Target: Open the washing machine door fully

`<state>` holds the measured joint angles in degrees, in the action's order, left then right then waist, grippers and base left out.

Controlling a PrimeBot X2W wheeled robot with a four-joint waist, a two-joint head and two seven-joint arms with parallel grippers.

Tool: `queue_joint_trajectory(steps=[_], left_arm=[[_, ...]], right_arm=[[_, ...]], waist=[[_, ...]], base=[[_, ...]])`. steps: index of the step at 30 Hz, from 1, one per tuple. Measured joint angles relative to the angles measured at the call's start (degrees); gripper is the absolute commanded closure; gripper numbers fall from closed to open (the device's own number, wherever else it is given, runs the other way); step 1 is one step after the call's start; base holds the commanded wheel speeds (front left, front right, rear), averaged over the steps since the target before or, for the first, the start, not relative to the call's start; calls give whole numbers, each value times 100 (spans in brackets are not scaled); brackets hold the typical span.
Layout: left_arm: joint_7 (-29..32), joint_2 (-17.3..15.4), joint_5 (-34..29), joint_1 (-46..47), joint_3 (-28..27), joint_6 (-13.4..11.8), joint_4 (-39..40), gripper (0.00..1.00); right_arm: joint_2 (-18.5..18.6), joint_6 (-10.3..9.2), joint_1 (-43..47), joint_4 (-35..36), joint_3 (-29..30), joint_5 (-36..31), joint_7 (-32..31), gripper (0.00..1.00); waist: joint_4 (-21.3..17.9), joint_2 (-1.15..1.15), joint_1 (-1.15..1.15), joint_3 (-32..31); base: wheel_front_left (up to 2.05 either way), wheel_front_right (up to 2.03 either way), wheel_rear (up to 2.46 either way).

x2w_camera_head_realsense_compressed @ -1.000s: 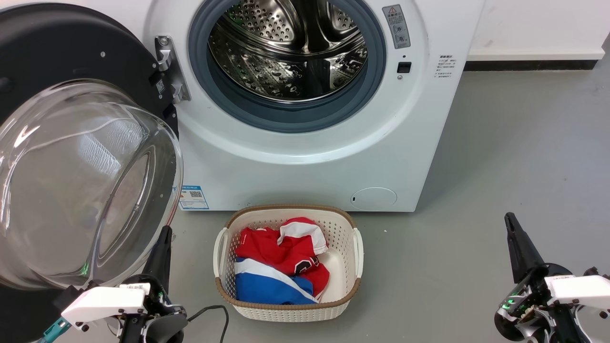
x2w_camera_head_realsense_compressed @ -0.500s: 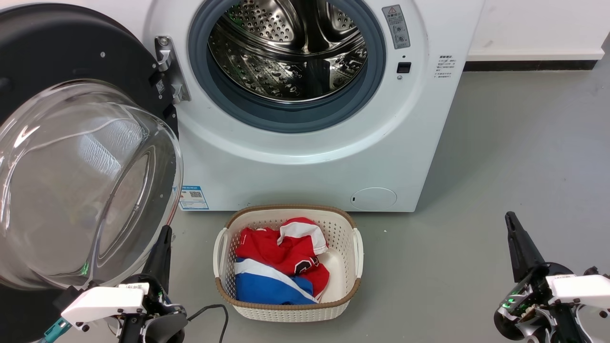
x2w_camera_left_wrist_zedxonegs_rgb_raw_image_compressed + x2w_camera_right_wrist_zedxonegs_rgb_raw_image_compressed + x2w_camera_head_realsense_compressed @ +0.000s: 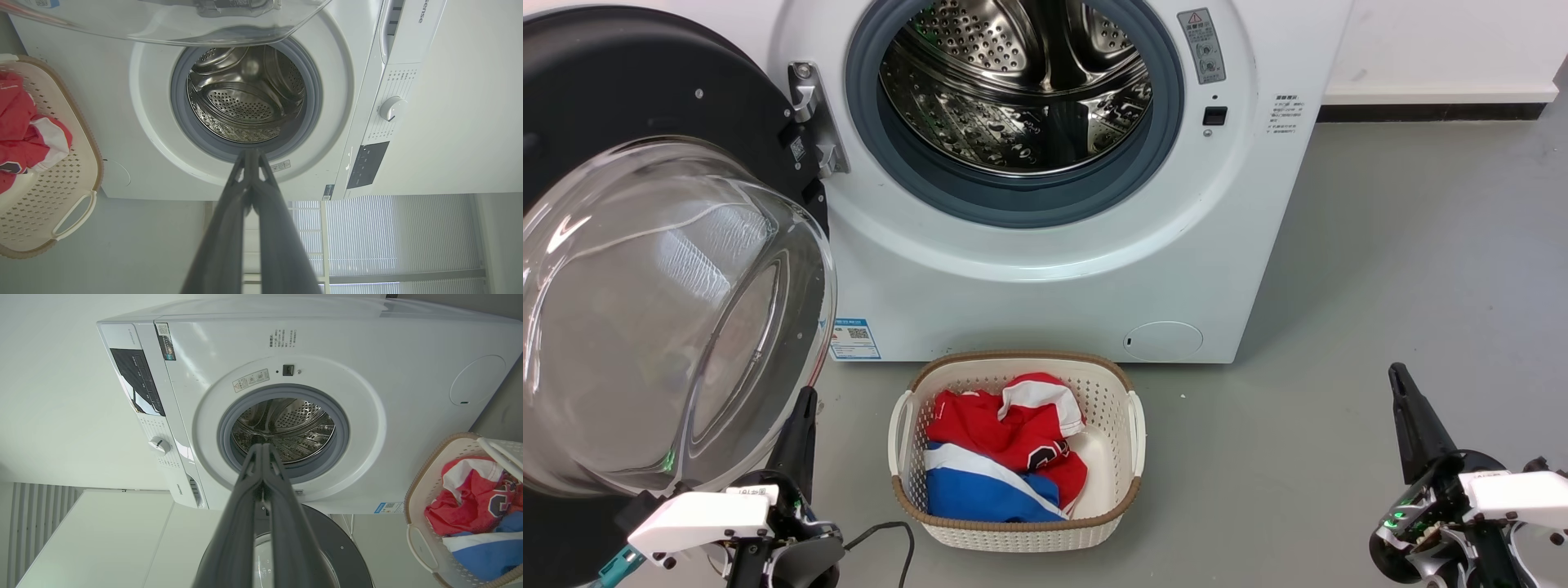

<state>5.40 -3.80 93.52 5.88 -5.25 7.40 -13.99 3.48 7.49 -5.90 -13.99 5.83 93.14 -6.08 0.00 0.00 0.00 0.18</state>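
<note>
Washing machine door [image 3: 662, 269] stands swung wide open to the left of a white front-loading washing machine [image 3: 1045, 269]. It hangs from a metal hinge [image 3: 813, 114] at the left edge of the round opening. Its broad black rim faces outward and its clear glass bowl bulges toward the camera, taking up the left side of the head view.

The steel drum [image 3: 1021, 90], ringed by a grey rubber seal [image 3: 1176, 122], is fully uncovered.

On the grey floor [image 3: 1380, 286] just in front of the machine sits a cream plastic laundry basket [image 3: 1137, 425] with a brown rim. It holds crumpled red, white and blue clothes [image 3: 1005, 441].

The left gripper [image 3: 806, 396] is at the lower left, just below the bottom edge of the glass bowl. Its two dark fingers are pressed together with nothing between them. Whether it touches the glass cannot be told. A thin black cable [image 3: 882, 535] loops on the floor beside it.

The right gripper [image 3: 1396, 374] is at the lower right, well apart from the machine and basket. Its fingers are also closed tight on nothing.

In both wrist views the closed fingers point toward the drum opening.
</note>
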Motion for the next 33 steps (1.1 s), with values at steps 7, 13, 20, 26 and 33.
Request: queue_joint_trajectory(steps=[7,13,20,26,33], left_arm=[[16,7,-1,0,-13,0,0,100],[32,13,-8,1,-22,0,0,100],[45,22,-10,1,-31,0,-1,100],[48,26,-19,1,-37,0,-1,100],[49,31,-25,1,-47,0,-2,100]], right_arm=[[-4,0,0,-1,8,-2,-2,100],[-8,0,0,-1,12,-16,-2,100],[-11,0,0,-1,18,-19,-8,100],[-13,0,0,-2,22,-26,-9,100],[-16,0,-1,-2,26,-32,-10,100]], waist=[[0,0,0,0],[0,0,0,0],[0,0,0,0],[0,0,0,0],[0,0,0,0]], base=[[0,0,0],[0,0,0],[0,0,0],[0,0,0],[0,0,0]])
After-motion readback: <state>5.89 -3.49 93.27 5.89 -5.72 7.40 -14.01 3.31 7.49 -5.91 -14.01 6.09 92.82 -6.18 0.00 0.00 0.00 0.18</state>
